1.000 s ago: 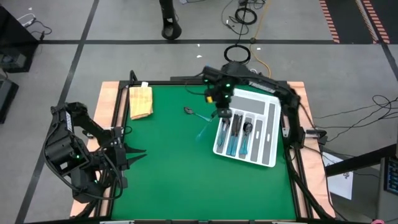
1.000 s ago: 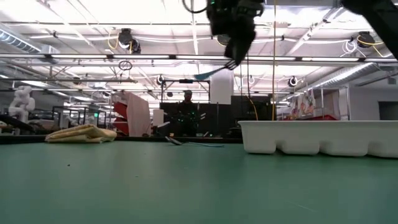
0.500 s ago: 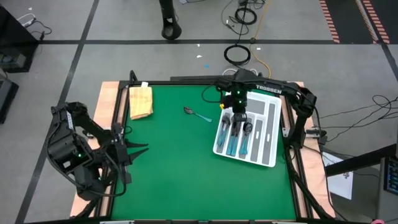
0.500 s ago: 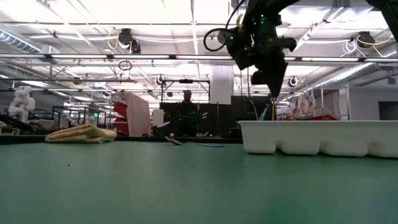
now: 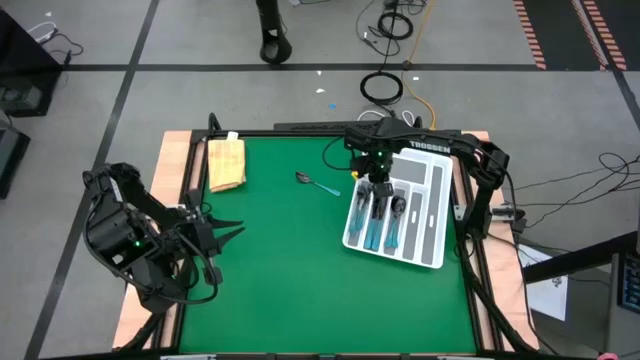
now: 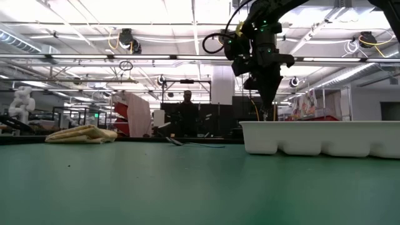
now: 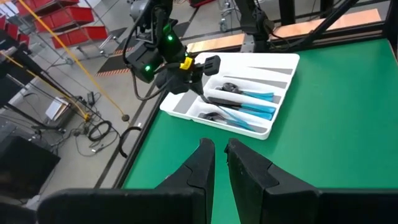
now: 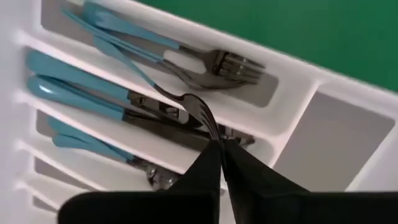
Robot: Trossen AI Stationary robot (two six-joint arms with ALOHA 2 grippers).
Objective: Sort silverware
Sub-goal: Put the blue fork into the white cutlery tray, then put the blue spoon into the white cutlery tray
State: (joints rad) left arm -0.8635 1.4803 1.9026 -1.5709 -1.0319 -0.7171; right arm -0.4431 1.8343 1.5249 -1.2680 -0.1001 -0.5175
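My right gripper (image 5: 376,190) hangs over the far end of the white tray (image 5: 432,222) and is shut on a fork (image 8: 163,89). The fork's light-blue handle (image 8: 102,30) slants down over the compartment holding other forks (image 8: 217,65). More blue-handled silverware (image 5: 385,225) lies in the neighbouring slots. One spoon (image 5: 317,182) lies flat on the green mat, left of the tray. My left gripper (image 5: 228,228) waits at the table's left edge, its fingers (image 7: 205,158) only a narrow gap apart. My right gripper pinches the fork by its dark head (image 8: 202,118) between the two fingertips, coming from above and pointing down. The fork hangs slanted below the fingers, handle end lowest, over the forks' slot. Whether the handle touches the forks beneath, I cannot tell.
A folded tan cloth lies at the far left corner of the mat. The tray (image 6: 319,137) stands as a low wall at the right in the low view. The right-hand tray compartments (image 5: 435,205) look bare. A person (image 6: 188,115) stands far behind the table.
My right gripper carried the fork from above the mat left of the tray toward the table's right and down over the tray's far end. The fork now hangs down into the tray. My left arm shifted a little toward the table's middle.
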